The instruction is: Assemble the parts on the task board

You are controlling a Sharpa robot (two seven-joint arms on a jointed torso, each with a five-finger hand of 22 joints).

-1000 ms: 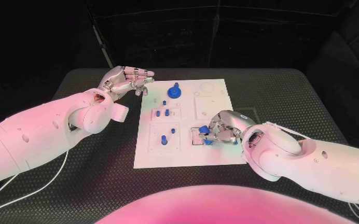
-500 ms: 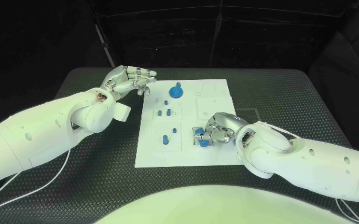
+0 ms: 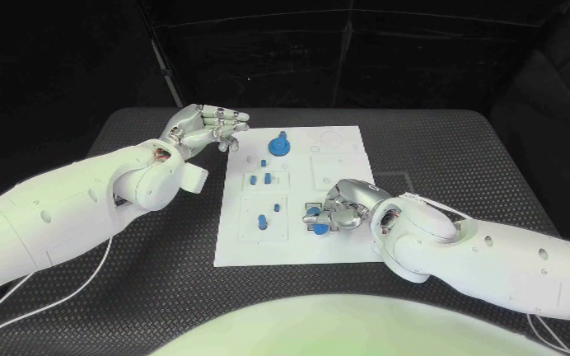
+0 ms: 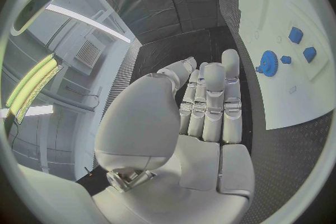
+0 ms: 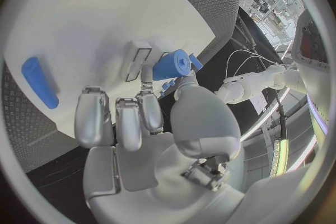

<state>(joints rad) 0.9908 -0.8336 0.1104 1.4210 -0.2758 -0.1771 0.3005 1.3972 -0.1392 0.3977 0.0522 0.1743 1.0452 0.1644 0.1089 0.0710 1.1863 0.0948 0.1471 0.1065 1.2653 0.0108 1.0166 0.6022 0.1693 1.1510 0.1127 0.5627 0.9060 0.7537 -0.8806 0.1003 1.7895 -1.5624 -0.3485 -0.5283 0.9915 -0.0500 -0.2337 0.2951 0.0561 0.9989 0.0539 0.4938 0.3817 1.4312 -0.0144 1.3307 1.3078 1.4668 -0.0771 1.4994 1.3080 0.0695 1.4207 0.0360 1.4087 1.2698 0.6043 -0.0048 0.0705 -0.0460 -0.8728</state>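
Since the earlier head-view pictures, the right hand has been drawn a little nearer the left side of the task board, and the blue part carried in it has been brought low over the framed recess at the board's near right. By the look of it, insertion is in hand but not finished: seating cannot be confirmed from the pictures.

Item, right hand: palm down over the board, fingers pinched with the thumb upon the blue part, the remaining fingers curled toward the palm; grasp judged firm.

Item, left hand: unchanged in place, raised above the bench just off the board's far left corner, fingers held out straight with nothing between them.

Item, blue gear: standing at the board's far end.

Item, small blue pegs: set in the left column of the board, with a longer blue piece lying nearer the robot.

Item, remaining work: further recesses on the board's right side appear unfilled, so the task is judged part done.
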